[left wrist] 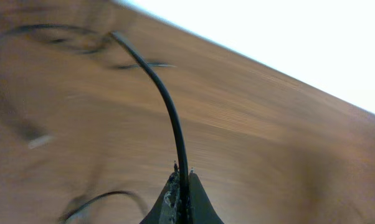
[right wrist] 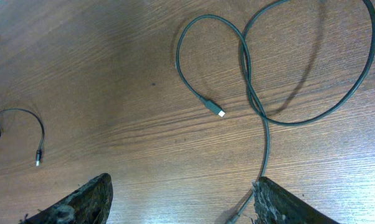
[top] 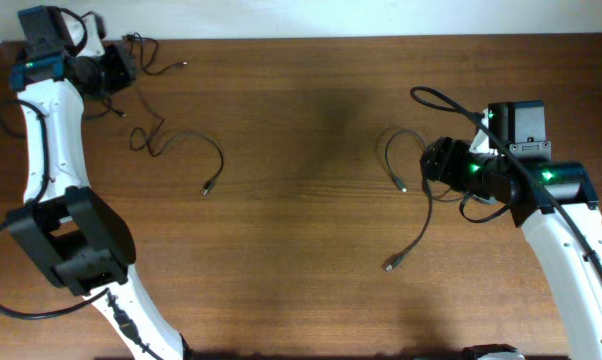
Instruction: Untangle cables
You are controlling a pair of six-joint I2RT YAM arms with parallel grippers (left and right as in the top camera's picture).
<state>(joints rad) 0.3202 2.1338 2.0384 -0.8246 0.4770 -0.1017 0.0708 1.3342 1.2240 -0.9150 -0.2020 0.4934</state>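
**Left pinches, right hangs open**

The left gripper (left wrist: pixel 182 182) is pressed together on a thin black rubbery cord (left wrist: pixel 169 106) arcing from its tips, at the far left of the brown wood-grain table (top: pixel 301 250). The right gripper (right wrist: pixel 182 186) stands spread and empty over a looped black cord with a pale plug (right wrist: pixel 266 134), which crosses itself. The left cord's wavy end lies between the grippers, well apart from the looped one. Both look light and limp; best taken near a plug end
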